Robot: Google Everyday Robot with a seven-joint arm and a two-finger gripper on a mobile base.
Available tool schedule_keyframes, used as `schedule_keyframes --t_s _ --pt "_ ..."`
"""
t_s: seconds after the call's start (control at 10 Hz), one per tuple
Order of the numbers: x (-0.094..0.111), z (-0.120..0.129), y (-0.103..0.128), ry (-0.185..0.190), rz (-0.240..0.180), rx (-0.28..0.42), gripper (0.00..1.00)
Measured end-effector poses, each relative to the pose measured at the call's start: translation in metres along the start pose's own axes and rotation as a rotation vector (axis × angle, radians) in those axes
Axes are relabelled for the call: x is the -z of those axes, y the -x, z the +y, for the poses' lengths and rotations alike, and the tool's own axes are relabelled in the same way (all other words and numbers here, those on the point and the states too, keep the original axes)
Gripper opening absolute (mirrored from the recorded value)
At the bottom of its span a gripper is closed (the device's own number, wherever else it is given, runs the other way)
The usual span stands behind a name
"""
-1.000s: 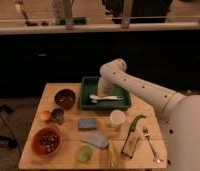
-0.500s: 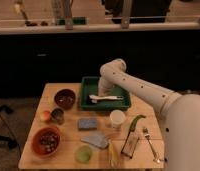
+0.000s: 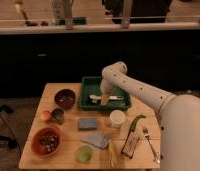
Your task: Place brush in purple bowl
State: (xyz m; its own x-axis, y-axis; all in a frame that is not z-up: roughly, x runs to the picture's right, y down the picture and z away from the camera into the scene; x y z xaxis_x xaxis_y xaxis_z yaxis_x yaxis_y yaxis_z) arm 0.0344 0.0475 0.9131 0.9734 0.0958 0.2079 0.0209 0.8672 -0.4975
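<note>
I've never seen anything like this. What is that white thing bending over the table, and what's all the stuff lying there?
The white thing is a robot's single arm; at its tip is a pincer, down in the green tray at a cream-white brush. Whether it grips the brush I cannot tell. One camera looks down on the wooden table. Left of the tray in the picture sits the purple bowl, where the brush should go. Also there: an orange-red bowl, a metal cup, a white cup, a fork.
</note>
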Motion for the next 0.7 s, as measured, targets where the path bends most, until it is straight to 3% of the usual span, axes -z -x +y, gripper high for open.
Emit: schedule_keyframes --t_s 0.7 --pt "-0.023 -0.011 -0.028 0.027 0.028 -0.071 0.80"
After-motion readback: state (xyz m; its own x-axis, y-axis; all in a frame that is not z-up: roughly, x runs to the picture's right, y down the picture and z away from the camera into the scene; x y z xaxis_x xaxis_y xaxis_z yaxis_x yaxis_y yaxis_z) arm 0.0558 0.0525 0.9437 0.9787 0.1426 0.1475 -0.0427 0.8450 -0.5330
